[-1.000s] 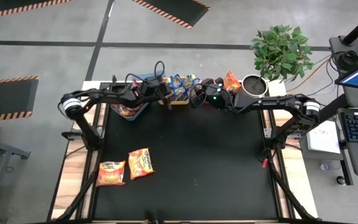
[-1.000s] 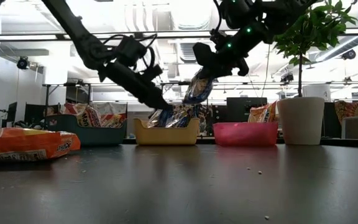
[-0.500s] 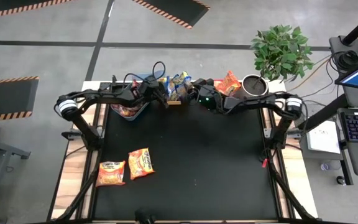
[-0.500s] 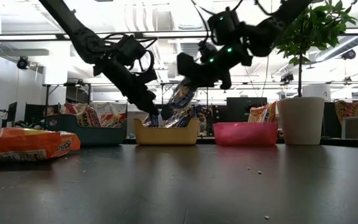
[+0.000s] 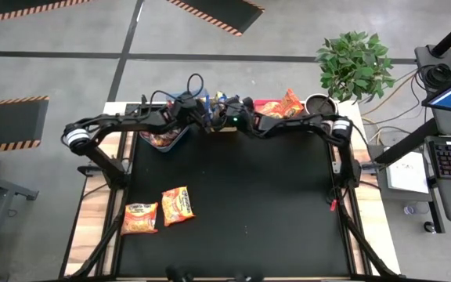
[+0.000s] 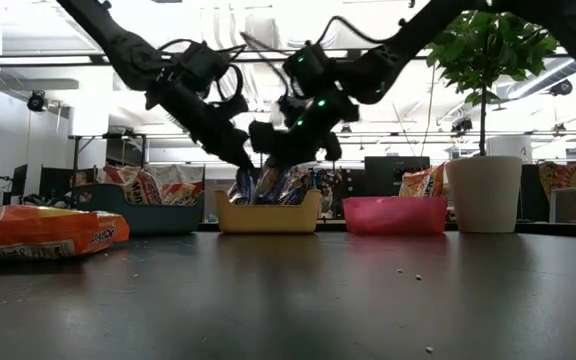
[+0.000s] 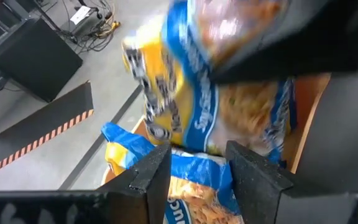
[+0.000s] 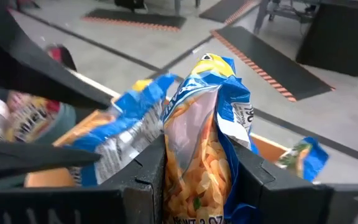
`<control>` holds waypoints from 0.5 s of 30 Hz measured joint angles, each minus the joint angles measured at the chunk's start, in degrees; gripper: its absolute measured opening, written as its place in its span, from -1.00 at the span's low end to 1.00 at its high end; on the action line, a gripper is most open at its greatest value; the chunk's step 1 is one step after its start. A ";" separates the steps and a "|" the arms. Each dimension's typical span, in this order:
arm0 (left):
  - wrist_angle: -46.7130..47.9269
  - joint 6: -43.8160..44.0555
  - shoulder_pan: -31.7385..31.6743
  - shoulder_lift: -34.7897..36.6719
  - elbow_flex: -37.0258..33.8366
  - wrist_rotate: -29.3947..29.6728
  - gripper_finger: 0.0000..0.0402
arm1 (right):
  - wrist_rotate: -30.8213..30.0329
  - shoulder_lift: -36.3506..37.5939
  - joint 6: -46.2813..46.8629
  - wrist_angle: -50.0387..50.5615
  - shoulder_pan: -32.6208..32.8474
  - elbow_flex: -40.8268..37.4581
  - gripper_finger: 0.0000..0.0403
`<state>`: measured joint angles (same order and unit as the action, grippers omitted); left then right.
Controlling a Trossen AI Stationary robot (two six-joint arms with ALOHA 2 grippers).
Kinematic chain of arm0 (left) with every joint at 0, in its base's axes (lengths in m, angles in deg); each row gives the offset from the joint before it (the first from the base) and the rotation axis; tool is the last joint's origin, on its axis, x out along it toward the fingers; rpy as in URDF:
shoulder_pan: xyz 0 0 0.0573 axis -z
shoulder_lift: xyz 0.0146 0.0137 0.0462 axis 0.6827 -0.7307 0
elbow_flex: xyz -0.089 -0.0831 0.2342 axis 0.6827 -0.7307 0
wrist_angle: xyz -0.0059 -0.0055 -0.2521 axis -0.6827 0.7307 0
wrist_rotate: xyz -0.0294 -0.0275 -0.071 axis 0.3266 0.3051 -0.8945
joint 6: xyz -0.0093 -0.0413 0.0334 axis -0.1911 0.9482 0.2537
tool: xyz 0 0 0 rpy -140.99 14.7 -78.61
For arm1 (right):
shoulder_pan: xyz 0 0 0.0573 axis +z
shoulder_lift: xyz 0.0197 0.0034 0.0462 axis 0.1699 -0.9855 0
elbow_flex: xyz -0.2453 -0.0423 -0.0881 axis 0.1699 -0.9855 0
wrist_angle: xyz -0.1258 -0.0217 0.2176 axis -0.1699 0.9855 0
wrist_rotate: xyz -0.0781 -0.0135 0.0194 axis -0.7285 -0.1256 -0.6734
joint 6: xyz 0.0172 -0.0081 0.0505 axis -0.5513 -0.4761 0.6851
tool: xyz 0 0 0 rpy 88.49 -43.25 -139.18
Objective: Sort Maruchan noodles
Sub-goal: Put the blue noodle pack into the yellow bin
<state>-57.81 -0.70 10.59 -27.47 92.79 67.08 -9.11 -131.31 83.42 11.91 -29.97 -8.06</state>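
While both arms crowd the far edge of the black table (image 5: pixel 241 204), I read the nearest things first: two orange Maruchan packets (image 5: pixel 177 205) lie flat and just beside each other at about nine o'clock on the mat, well apart from either arm.

Farther back, at twelve o'clock, the yellow bin (image 6: pixel 267 213) sits between the blue bin (image 6: pixel 148 215) and the red bin (image 6: pixel 395 215), each with packets in it. My right gripper (image 8: pixel 194 171) is over the yellow bin, its fingers clamped on a blue-trimmed noodle packet (image 8: pixel 204 143) that stands upright between them. My left gripper (image 7: pixel 197 165) reaches into the same bin from the other side; its fingers stand apart around blue-trimmed packets (image 7: pixel 191 180) there, and I cannot tell whether they grip any.

Beyond the red bin, at one o'clock, stands a potted plant (image 5: pixel 352 63).
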 joint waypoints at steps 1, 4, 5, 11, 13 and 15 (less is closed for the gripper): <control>0.17 0.09 0.00 0.31 0.00 0.00 -0.32 | -0.04 -1.00 -0.06 1.37 -0.02 1.32 -0.47; 1.57 0.31 -0.02 1.41 -0.07 0.41 -0.32 | -0.08 -3.85 -0.47 3.60 0.01 5.01 -0.47; 2.21 0.44 -0.11 1.82 -0.11 0.39 -0.32 | -0.12 -4.69 -0.51 4.12 0.04 6.04 -0.47; 7.18 1.38 0.04 6.20 -0.59 2.32 -0.32 | 0.01 -7.49 -1.00 4.81 0.04 7.90 -0.47; 7.82 1.44 0.00 8.40 -1.11 2.36 -0.32 | 0.29 -7.98 -1.01 4.61 0.01 7.95 -0.47; 8.09 1.47 -0.07 11.02 -1.74 2.38 -0.32 | 1.20 -8.65 -1.01 4.45 0.00 7.99 -0.46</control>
<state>-49.73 0.77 10.52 -16.45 91.04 69.46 -7.91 -139.96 82.41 16.35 -29.97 -0.08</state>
